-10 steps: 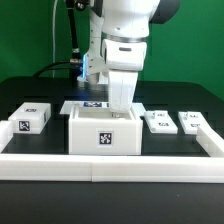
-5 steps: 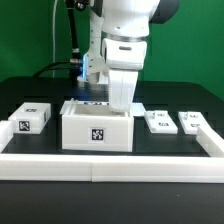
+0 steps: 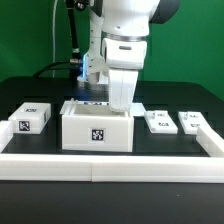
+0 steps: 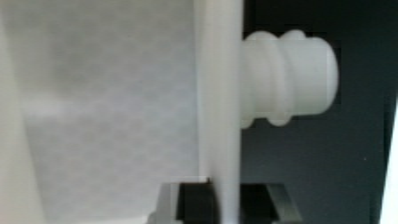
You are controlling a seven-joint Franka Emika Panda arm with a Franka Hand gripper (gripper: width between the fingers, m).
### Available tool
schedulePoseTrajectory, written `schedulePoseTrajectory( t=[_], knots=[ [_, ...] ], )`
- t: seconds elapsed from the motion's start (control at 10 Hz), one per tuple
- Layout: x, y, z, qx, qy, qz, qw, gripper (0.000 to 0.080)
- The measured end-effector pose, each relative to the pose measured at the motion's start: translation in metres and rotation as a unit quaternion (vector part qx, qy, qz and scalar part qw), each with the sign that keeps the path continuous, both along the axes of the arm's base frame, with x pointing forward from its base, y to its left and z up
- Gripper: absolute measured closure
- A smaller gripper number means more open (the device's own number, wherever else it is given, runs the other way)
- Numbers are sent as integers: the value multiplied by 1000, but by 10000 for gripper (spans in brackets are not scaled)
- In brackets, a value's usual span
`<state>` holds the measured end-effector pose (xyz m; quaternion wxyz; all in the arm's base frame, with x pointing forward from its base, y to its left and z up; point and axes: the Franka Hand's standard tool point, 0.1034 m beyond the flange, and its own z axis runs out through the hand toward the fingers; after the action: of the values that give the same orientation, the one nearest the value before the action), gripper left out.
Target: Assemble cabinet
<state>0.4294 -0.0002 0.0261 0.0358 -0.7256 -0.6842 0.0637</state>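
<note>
The cabinet box (image 3: pixel 96 132) is large and white, open at the top, with a tag on its front. It stands near the table's front rim. My gripper (image 3: pixel 121 103) reaches down over its back wall and is shut on that wall. In the wrist view the thin white wall (image 4: pixel 217 100) runs between my dark fingers (image 4: pixel 263 205), and my gripper (image 4: pixel 222 205) clamps it. A ribbed white knob (image 4: pixel 294 78) sticks out from the wall's outer side. A small tagged block (image 3: pixel 30 117) lies to the exterior view's left of the box.
Two small white tagged blocks (image 3: pixel 158 121) (image 3: pixel 192 122) lie to the exterior view's right of the box. The marker board (image 3: pixel 93 102) lies behind the box, mostly hidden. The low white rim (image 3: pixel 110 163) bounds the black table in front.
The cabinet box slid a little to the exterior view's left with my gripper on its wall between the first two frames. It has stayed still over the last half second.
</note>
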Motion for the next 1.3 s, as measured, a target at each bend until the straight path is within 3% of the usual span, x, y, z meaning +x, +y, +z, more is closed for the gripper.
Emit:
schedulePoseTrajectory(
  t=[0.5, 0.8, 0.9, 1.3],
  knots=[
    [44, 4, 6, -3, -2, 12, 1000, 752],
    [71, 34, 1, 3, -13, 10, 1000, 752],
    [72, 41, 1, 4, -16, 13, 1000, 752],
    [72, 39, 1, 3, -16, 11, 1000, 752]
  ],
)
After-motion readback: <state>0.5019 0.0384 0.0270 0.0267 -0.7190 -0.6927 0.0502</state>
